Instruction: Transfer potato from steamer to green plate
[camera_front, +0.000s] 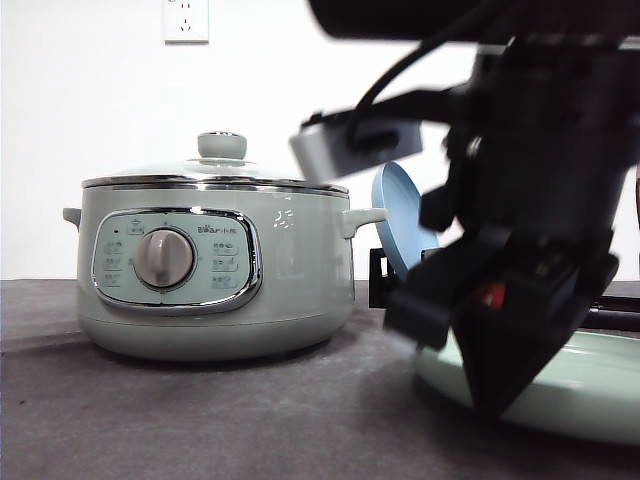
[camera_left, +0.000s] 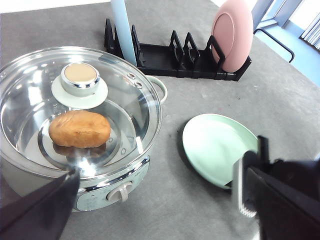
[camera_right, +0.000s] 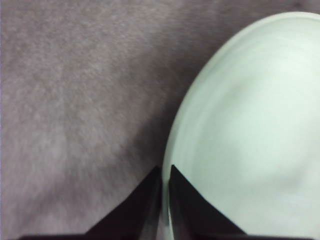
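The steamer (camera_front: 210, 270) stands on the left of the grey table with its glass lid (camera_left: 30, 90) on. Through the glass, the orange-brown potato (camera_left: 79, 129) lies on the steamer's (camera_left: 100, 192) floor. To its right, the green plate (camera_left: 215, 145) lies flat with nothing on it. My left gripper (camera_left: 160, 170) hangs high above steamer and plate, open, its fingers (camera_left: 40, 210) far apart. In the front view my right gripper (camera_front: 495, 400) points down at the green plate's (camera_front: 590, 385) near left rim. It is shut (camera_right: 165, 172), tips at the edge of the green plate (camera_right: 250, 125).
Behind the plate stands a black dish rack (camera_left: 170, 57) holding an upright blue plate (camera_left: 124, 30) and a pink plate (camera_left: 231, 35). In the front view the blue plate (camera_front: 400, 215) sits right beside the steamer's handle. A white wall closes the table's back.
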